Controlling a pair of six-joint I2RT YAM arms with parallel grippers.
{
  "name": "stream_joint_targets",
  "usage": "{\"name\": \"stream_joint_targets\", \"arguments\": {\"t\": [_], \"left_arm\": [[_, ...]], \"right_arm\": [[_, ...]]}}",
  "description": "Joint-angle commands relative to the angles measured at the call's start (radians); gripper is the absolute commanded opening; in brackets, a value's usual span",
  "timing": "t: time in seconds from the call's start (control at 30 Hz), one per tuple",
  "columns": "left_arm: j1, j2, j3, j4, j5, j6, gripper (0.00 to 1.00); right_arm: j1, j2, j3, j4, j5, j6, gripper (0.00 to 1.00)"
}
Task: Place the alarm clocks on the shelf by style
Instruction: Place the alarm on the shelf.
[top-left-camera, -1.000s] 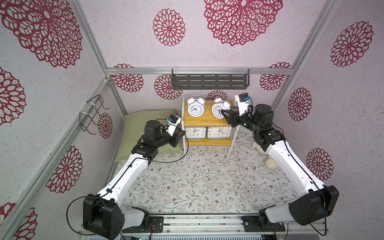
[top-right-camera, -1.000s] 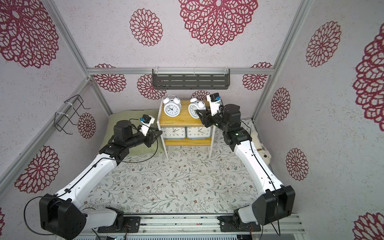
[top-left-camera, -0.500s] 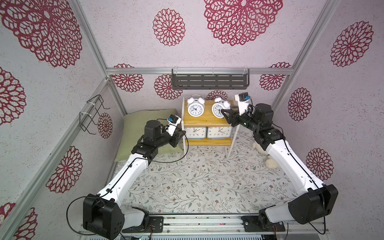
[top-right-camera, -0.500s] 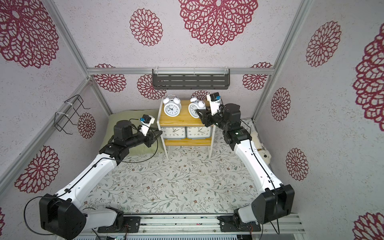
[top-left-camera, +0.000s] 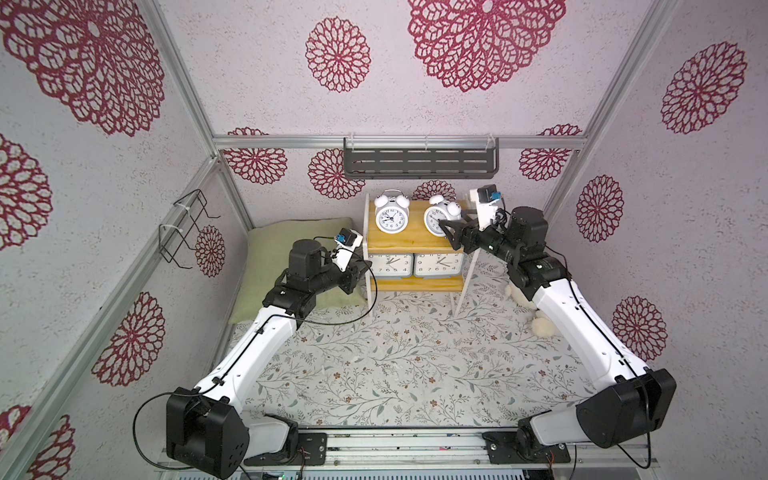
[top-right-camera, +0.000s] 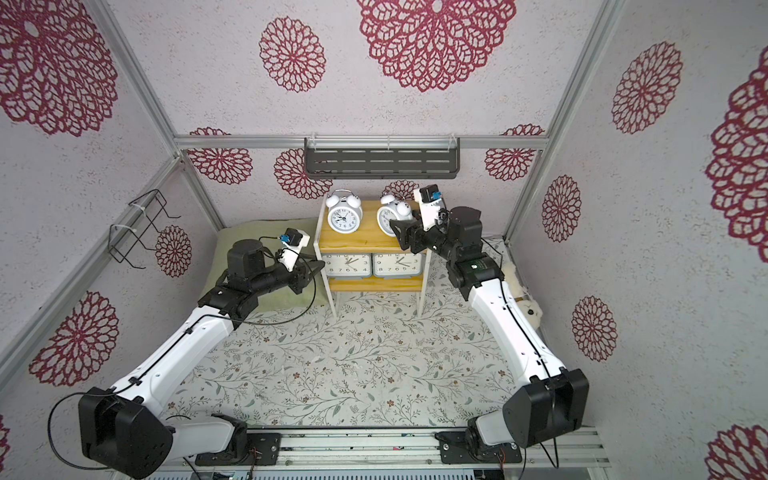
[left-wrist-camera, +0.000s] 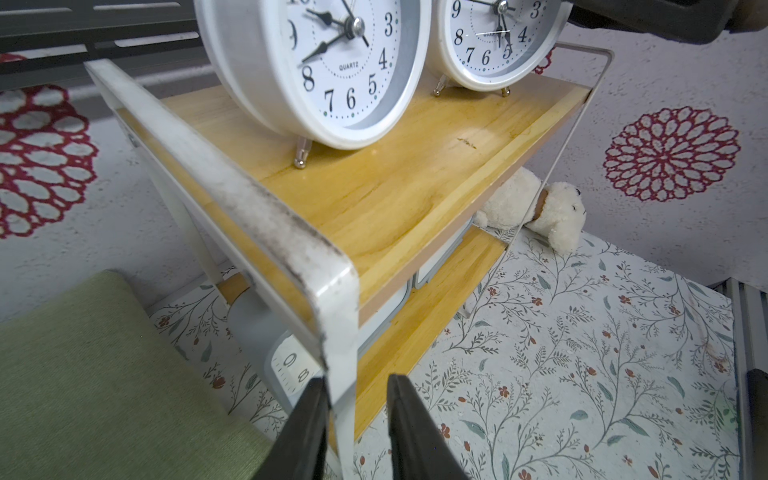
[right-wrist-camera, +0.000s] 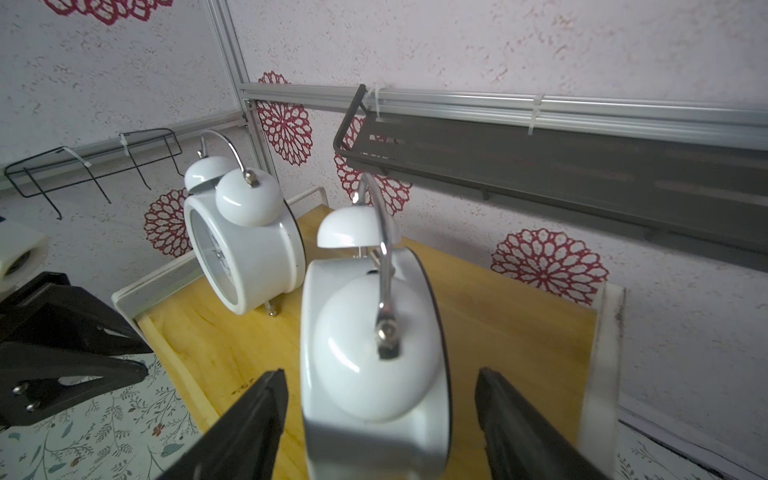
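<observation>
Floral-print floor (top-left-camera: 395, 353) between medallion-papered walls (top-left-camera: 249, 83), two-tier shelf (top-left-camera: 409, 245) far centre, left gripper (left-wrist-camera: 355, 378) narrowly parted astride its frame, right gripper (right-wrist-camera: 379, 374) wide around right twin-bell clock (top-left-camera: 438, 218)

Twin-bell alarm clock (left-wrist-camera: 332, 62), dial: "QUARTZ", numerals 3–8; neighbouring twin-bell clock (left-wrist-camera: 494, 41): numerals 3–9 (small print illegible).

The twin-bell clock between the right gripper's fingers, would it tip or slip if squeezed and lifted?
Probably tippy: the twin-bell clock stands on small metal feet. Its glossy round case likely slips between flat fingers. The bells make it somewhat top-heavy, I'd guess.
</observation>
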Motion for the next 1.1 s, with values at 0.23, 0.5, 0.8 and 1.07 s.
{"name": "stream_joint_targets", "arguments": {"t": [0.23,0.5,0.8,1.07], "left_arm": [[0.006,0.006,0.02,-0.011,0.026,0.01,0.31],[0.006,0.009,0.02,-0.008,0.03,0.006,0.31],[0.006,0.011,0.023,-0.011,0.033,0.004,0.31],[0.007,0.012,0.025,-0.012,0.031,0.007,0.31]], "right_arm": [[-0.005,-0.078,-0.016,0.027,0.082,-0.036,0.82],[-0.005,-0.122,-0.054,-0.001,0.15,-0.068,0.84],[-0.004,-0.112,-0.042,-0.029,0.173,-0.089,0.84],[-0.004,-0.115,-0.046,-0.037,0.189,-0.099,0.84]]}}
